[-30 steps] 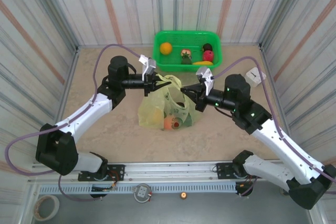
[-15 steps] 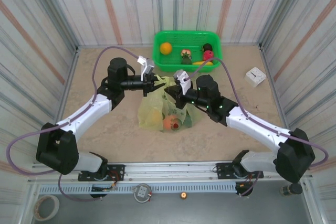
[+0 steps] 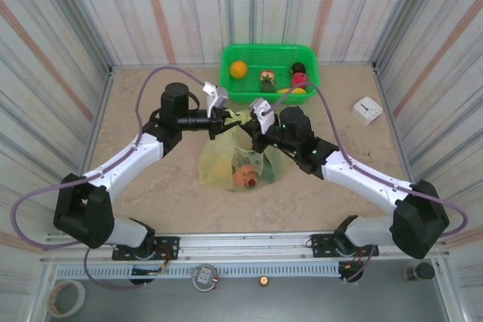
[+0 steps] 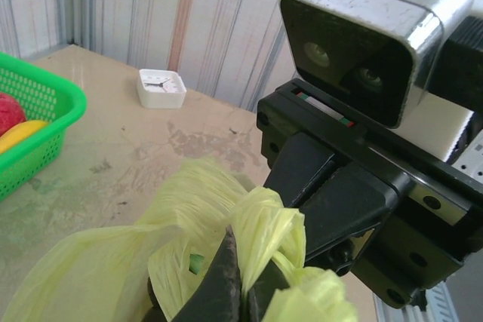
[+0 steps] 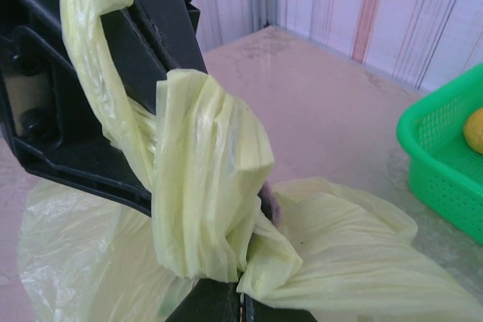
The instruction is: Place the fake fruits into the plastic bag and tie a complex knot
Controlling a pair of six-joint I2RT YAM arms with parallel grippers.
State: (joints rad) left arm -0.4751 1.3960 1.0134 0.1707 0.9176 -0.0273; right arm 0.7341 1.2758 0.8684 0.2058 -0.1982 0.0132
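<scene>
The plastic bag (image 3: 226,157) sits mid-table with fake fruits inside; an orange one (image 3: 243,176) shows through the film. Above it my left gripper (image 3: 229,117) and right gripper (image 3: 251,130) meet almost tip to tip. In the left wrist view my left gripper (image 4: 240,262) is shut on a twisted bag handle (image 4: 264,231), with the right gripper's black body (image 4: 339,186) just behind it. In the right wrist view my right gripper (image 5: 240,295) is shut on a handle (image 5: 204,186) that wraps around the other handle strand (image 5: 98,58). More fake fruits (image 3: 238,69) lie in the basket.
A rigid green basket (image 3: 268,47) stands at the back, holding an orange, a red fruit (image 3: 299,78) and a yellow one (image 3: 290,90). A small white clock (image 3: 367,109) sits at the right near the wall. Striped walls enclose the table on three sides.
My right arm has swung left, carrying its handle across to the left gripper. The left gripper has barely moved. The two handles now cross and wrap together.
</scene>
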